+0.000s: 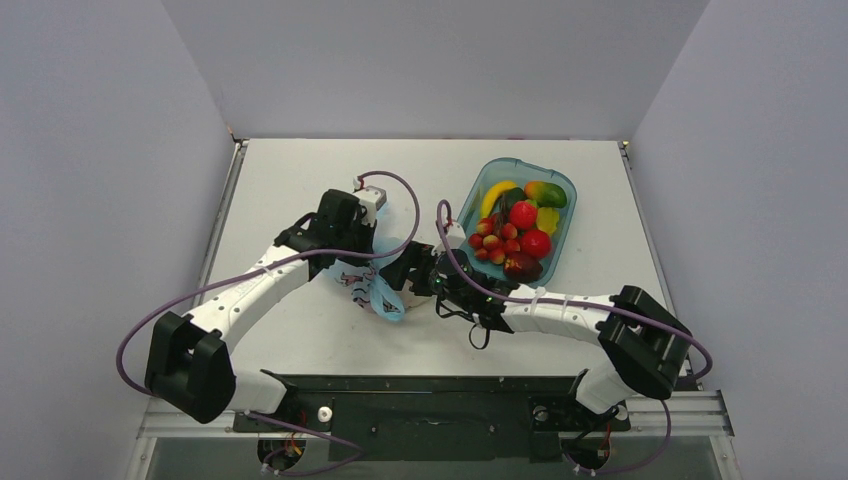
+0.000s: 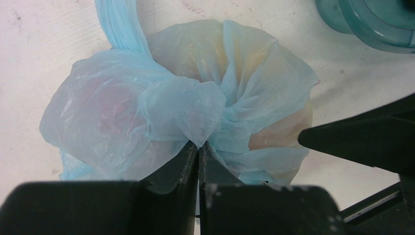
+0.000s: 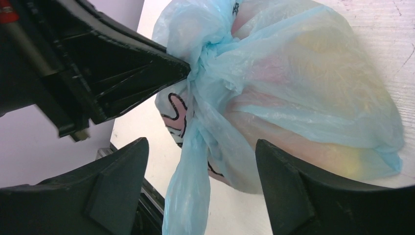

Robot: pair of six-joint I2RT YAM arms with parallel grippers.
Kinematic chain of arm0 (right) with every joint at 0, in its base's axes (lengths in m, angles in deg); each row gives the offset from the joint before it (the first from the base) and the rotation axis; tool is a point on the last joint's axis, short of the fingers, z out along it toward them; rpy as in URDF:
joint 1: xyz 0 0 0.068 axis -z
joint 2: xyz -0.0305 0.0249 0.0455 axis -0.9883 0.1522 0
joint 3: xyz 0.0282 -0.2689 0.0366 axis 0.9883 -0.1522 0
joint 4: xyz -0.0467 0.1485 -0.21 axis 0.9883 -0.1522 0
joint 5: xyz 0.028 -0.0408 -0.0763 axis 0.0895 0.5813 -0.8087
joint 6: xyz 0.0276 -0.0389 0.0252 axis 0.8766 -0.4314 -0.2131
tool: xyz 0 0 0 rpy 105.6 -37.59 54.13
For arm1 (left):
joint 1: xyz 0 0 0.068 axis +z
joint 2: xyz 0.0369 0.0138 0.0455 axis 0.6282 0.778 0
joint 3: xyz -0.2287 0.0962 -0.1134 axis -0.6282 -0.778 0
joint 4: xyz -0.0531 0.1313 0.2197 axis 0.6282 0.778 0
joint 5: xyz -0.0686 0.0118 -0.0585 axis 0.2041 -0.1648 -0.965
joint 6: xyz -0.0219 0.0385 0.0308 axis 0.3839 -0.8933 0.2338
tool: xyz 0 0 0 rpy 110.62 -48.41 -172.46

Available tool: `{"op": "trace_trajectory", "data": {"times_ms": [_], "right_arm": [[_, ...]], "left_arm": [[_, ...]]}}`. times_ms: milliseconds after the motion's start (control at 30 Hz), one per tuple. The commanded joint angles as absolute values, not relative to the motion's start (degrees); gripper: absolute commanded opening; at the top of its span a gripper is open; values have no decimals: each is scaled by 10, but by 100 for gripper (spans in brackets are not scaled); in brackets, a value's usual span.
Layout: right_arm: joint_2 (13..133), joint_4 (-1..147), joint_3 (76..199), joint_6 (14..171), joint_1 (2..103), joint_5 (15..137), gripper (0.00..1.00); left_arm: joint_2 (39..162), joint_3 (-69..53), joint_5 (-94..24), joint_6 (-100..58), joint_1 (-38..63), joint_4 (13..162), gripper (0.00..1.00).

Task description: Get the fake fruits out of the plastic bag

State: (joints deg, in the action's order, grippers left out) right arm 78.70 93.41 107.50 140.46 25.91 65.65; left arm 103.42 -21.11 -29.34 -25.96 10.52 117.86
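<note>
plastic bag [image 1: 385, 297]: thin, light-blue, translucent, bunched on the white table [image 1: 300, 180] between both grippers
left gripper [image 2: 198, 147]: pressed together, pinching a gathered fold at the bag's top
right gripper [image 3: 200, 144]: spread, one finger on each side of the dangling handle (not gripping it)
fake fruits [image 3: 342, 161]: inside the bag, pink and yellow blurs through the film

Light-blue plastic bag [image 3: 303, 83], black-and-pink print [image 3: 172, 113], teal tub [image 2: 372, 24]
</note>
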Motion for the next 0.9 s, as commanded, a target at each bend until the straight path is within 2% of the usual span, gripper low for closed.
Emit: {"op": "trace_trajectory", "data": {"times_ms": [0,267,467,633,733,867], "right_arm": [[806,993,1095,1430,255,627,68],[823,992,1104,1409,256,600,54],[835,975,1121,1394,256,580,52],[841,978,1119,1389,256,586,34],[832,977,1111,1387,254,584,27],[815,964,1100,1374,255,579,7]], "left_arm": [[996,-216,-343,-277,106,1129,0],[965,-233,-365,-284,105,1106,0],[965,-237,-380,-293,103,1103,0],[960,-244,-392,-298,99,1094,0],[955,-247,-381,-299,97,1091,0],[953,-246,-364,-300,98,1093,0]]}}
